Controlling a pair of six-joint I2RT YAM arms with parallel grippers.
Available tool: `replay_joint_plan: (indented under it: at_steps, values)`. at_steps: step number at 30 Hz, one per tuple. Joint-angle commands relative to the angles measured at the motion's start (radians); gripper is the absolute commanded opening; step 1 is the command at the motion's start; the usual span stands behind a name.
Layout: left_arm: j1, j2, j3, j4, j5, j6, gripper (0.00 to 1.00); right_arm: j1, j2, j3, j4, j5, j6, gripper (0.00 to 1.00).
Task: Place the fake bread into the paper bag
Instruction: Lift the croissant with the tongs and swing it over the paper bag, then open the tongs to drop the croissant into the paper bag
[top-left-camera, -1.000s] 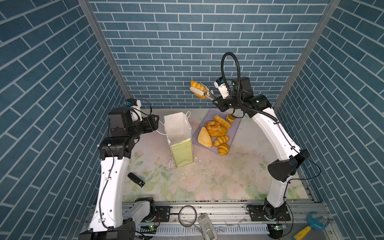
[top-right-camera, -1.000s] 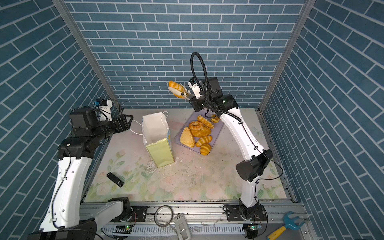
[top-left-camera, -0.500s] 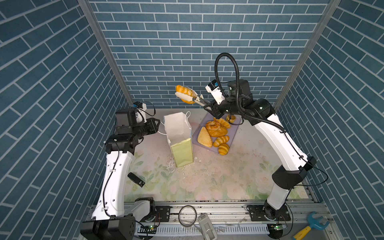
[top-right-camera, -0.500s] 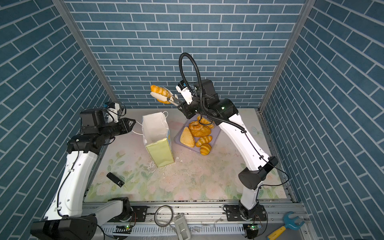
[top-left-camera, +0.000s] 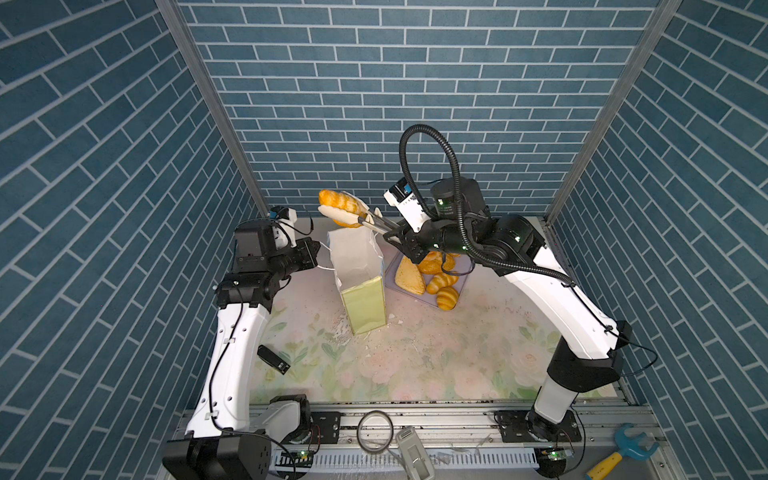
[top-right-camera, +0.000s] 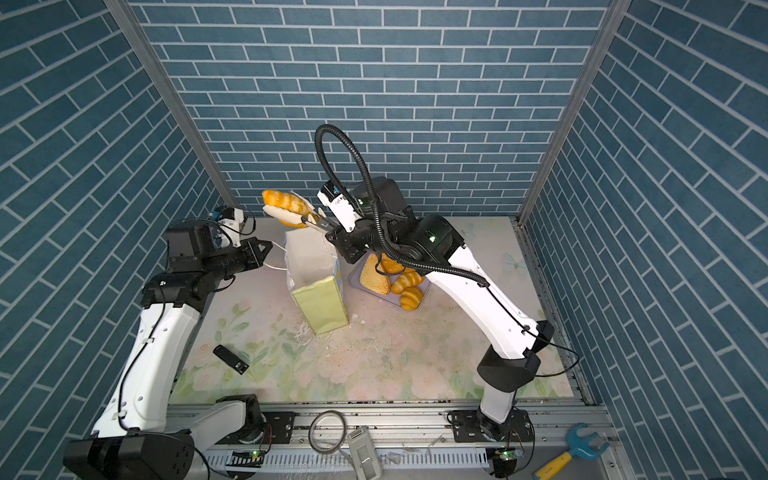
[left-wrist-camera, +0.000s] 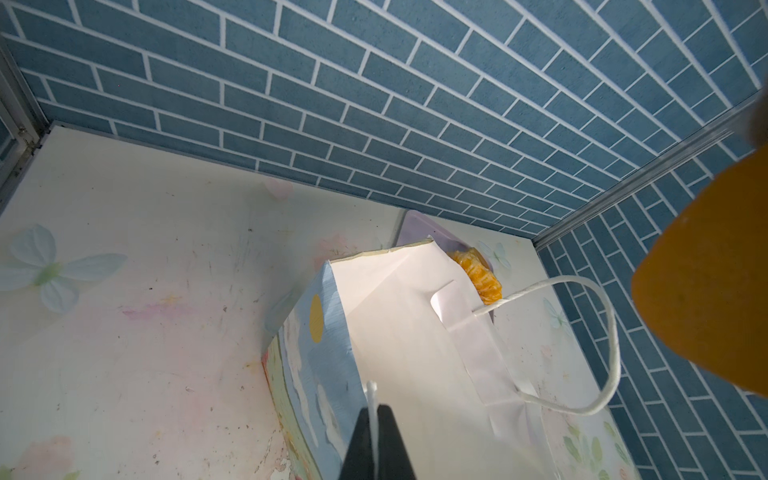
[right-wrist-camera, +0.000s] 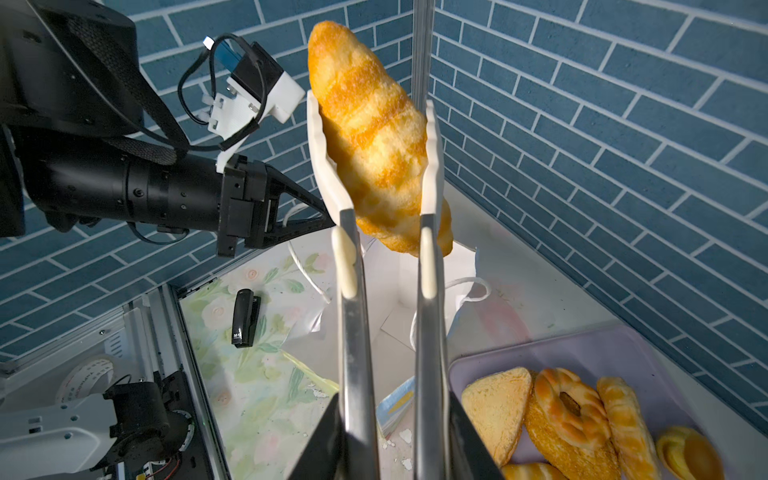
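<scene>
The paper bag (top-left-camera: 362, 300) (top-right-camera: 321, 304) stands upright and open in the middle of the mat, its white lining (left-wrist-camera: 415, 332) showing. My left gripper (top-left-camera: 318, 249) (left-wrist-camera: 372, 409) is shut on one of the bag's white cord handles at the bag's left rim. My right gripper (top-left-camera: 397, 237) (right-wrist-camera: 392, 411) is shut on a pair of tongs (right-wrist-camera: 353, 332). The tongs clamp a ridged piece of fake bread (top-left-camera: 338, 200) (top-right-camera: 284, 200) (right-wrist-camera: 370, 137) in the air above the bag's far edge. More fake bread (top-left-camera: 432, 272) (right-wrist-camera: 561, 407) lies on the lavender tray (top-left-camera: 390, 268) right of the bag.
A black stapler (top-left-camera: 273, 358) (right-wrist-camera: 245, 318) lies on the mat front left of the bag. Paper scraps litter the mat by the bag's base. A tape ring (top-left-camera: 376, 430) and a blue-and-yellow toy wrench (top-left-camera: 623, 449) lie on the front rail. Brick walls close three sides.
My left gripper has closed on the bag's cord handle. My right arm has carried the tongs and bread leftward from over the tray to above the bag's far edge.
</scene>
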Motion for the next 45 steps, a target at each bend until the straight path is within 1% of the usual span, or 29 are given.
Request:
replay_joint_plan:
  at_steps: [1, 5, 10, 13, 19, 23, 27, 33, 39, 45]
  values:
    - [0.002, -0.036, -0.023, 0.040, 0.007, -0.027, 0.03, 0.003, -0.054, -0.016, 0.033, 0.063, 0.141, 0.29]
    - [0.002, -0.061, -0.048, 0.053, -0.007, -0.046, 0.02, 0.019, -0.070, -0.077, 0.040, 0.066, 0.211, 0.29]
    - [0.002, -0.068, -0.054, 0.051, -0.003, -0.046, 0.02, 0.033, -0.105, -0.170, 0.088, 0.018, 0.235, 0.30]
    - [0.002, -0.068, -0.056, 0.054, -0.004, -0.052, 0.02, 0.039, -0.116, -0.194, 0.091, -0.002, 0.227, 0.31]
    - [0.002, -0.072, -0.057, 0.060, -0.008, -0.068, 0.02, 0.061, -0.146, -0.212, 0.130, 0.011, 0.179, 0.31]
    - [0.002, -0.076, -0.066, 0.064, -0.006, -0.079, 0.01, 0.073, -0.151, -0.204, 0.171, -0.026, 0.157, 0.31]
    - [0.002, -0.079, -0.070, 0.066, -0.004, -0.088, 0.01, 0.083, -0.140, -0.179, 0.168, -0.057, 0.133, 0.32]
    - [0.003, -0.085, -0.067, 0.058, -0.006, -0.087, 0.01, 0.086, -0.120, -0.175, 0.138, -0.027, 0.177, 0.32]
    - [0.002, -0.092, -0.069, 0.049, -0.006, -0.086, 0.01, 0.089, -0.143, -0.277, 0.198, -0.039, 0.214, 0.32]
    - [0.002, -0.108, -0.073, 0.030, -0.012, -0.086, 0.01, 0.091, -0.143, -0.321, 0.148, 0.065, 0.218, 0.33]
